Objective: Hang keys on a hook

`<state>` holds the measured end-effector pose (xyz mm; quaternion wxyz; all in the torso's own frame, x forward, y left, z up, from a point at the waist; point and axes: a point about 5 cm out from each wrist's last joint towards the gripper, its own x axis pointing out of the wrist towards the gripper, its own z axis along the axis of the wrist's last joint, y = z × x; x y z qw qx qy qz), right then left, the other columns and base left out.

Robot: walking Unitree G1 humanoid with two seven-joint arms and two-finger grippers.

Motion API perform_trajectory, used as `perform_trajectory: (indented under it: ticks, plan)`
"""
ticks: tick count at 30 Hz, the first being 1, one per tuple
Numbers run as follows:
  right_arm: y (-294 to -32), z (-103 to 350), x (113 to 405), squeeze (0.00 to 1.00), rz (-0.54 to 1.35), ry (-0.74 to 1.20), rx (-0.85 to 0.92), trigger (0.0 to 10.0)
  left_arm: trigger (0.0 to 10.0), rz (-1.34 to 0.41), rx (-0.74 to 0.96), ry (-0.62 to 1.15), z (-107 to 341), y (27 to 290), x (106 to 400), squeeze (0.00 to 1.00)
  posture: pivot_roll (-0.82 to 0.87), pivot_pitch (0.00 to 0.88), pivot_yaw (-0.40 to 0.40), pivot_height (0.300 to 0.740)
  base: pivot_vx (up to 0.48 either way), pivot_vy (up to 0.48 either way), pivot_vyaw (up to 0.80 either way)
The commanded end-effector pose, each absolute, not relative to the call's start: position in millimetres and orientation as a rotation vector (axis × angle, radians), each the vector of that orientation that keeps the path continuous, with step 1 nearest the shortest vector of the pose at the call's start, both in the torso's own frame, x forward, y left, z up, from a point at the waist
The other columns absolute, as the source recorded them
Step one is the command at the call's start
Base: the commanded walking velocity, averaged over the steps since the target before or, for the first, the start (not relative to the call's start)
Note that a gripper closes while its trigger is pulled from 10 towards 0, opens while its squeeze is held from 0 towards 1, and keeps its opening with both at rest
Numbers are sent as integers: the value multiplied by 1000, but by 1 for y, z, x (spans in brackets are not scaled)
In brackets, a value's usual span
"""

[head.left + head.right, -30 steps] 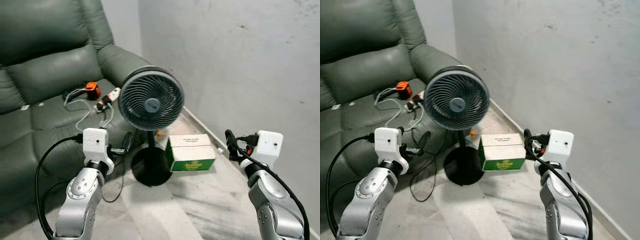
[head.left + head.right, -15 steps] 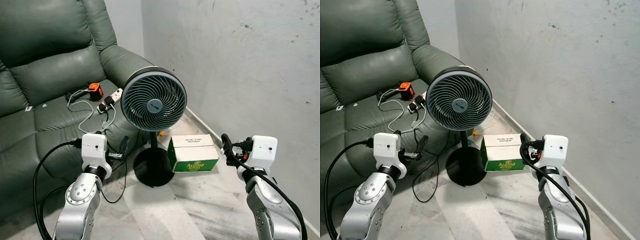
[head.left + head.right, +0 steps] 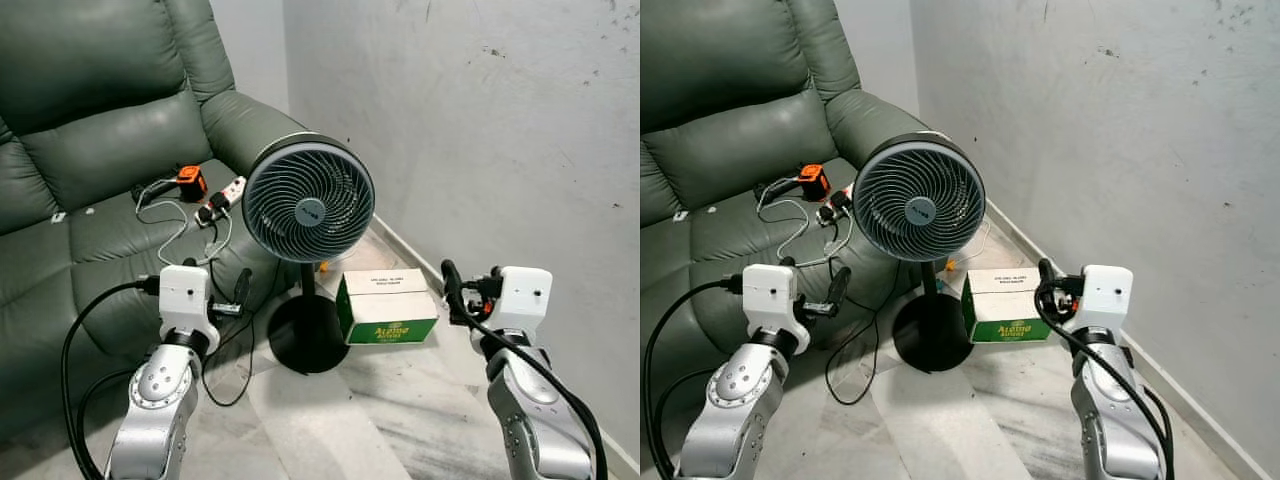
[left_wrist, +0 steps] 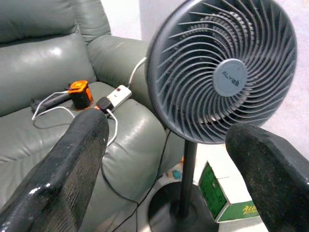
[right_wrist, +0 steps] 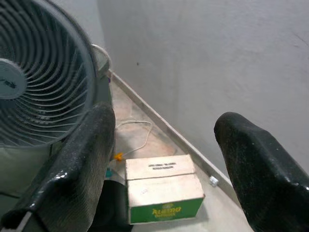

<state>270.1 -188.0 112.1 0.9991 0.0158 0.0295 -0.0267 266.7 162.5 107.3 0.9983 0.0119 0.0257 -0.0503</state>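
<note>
Beside the sofa [image 3: 90, 190] a fan [image 3: 308, 205] is standing on the floor, with a box [image 3: 388, 307] just next to its base. Both hands, left hand [image 3: 240, 290] and right hand [image 3: 452, 290], are hanging released and grasping nothing, raised probably for walking and searching. Keys and hook I am not seeing; likely the robot is looking for them

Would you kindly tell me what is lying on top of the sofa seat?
On the sofa seat lie an orange device, a white power strip and tangled cables. Whatever sits beneath the cables is hidden.
</note>
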Motion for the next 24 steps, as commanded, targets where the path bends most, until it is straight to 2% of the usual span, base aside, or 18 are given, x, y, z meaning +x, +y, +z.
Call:
perform_trajectory:
  ticks: [1, 14, 20, 24]
  plan:
    - [-184, 111, 271, 0, -46, 65, 34, 10000, 10000, -99, 13, 68, 105, 165, 266, 0, 57, 116, 54, 740, 0, 0, -800]
    - [-185, 110, 274, 0, -36, 70, 15, 10000, 10000, -113, 5, 84, 103, 162, 266, 0, 60, 114, 48, 740, 0, 0, -778]
    - [-183, 110, 274, 0, -25, 71, 0, 10000, 10000, -116, 1, 90, 103, 162, 265, 0, 62, 115, 48, 740, 0, 0, 0]
    - [-183, 109, 274, 0, -23, 74, -4, 10000, 10000, -119, -4, 93, 103, 162, 265, 0, 61, 122, 47, 740, 0, -354, 0]
